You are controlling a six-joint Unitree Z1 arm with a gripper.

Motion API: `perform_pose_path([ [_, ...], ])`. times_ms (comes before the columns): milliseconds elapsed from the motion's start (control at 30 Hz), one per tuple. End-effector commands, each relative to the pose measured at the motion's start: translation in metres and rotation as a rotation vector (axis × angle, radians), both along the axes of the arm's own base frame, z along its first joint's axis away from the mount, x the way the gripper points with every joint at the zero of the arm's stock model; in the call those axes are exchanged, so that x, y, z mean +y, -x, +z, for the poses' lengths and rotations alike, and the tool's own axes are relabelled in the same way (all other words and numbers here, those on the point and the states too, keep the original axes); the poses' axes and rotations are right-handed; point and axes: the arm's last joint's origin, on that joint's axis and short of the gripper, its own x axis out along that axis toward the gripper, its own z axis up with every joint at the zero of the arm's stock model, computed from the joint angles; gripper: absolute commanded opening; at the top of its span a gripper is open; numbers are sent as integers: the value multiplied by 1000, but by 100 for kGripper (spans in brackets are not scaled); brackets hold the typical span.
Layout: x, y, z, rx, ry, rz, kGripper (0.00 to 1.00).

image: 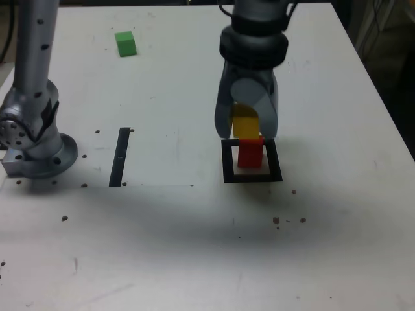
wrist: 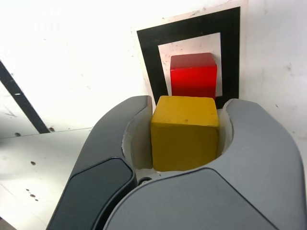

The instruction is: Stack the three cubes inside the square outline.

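Note:
The red cube (image: pixel 250 154) (wrist: pixel 193 74) stands in the pale centre of the black square outline (image: pixel 227 162) (wrist: pixel 148 52). My gripper (image: pixel 246 133) (wrist: pixel 185 117) is shut on the yellow cube (image: pixel 246 123) (wrist: pixel 184 139), which hangs just above and slightly behind the red one; I cannot tell whether they touch. The green cube (image: pixel 126 44) lies far off at the back of the table on the exterior view's left, out of the wrist view.
The arm's grey base (image: pixel 32 139) stands at the exterior view's left edge. A thin black strip (image: pixel 120 156) (wrist: pixel 21 103) lies between the base and the square. Small dark specks dot the white table (image: pixel 194 246).

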Motion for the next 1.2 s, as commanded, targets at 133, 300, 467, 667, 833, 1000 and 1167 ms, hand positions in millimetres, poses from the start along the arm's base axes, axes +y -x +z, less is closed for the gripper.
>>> perform_pose_path([
  [133, -1, -9, -14, 9, 2, 2, 35],
  [300, -1, -11, -19, 8, 2, 2, 35],
  [467, 1, -10, -22, 15, 2, 7, 35],
  [667, 3, -10, -27, 15, 5, 12, 69],
  [833, 3, -11, -31, 6, 7, 9, 99],
  [1000, 4, -10, -32, 1, 6, 11, 100],
  [1167, 8, -6, -31, 5, -1, 21, 100],
])
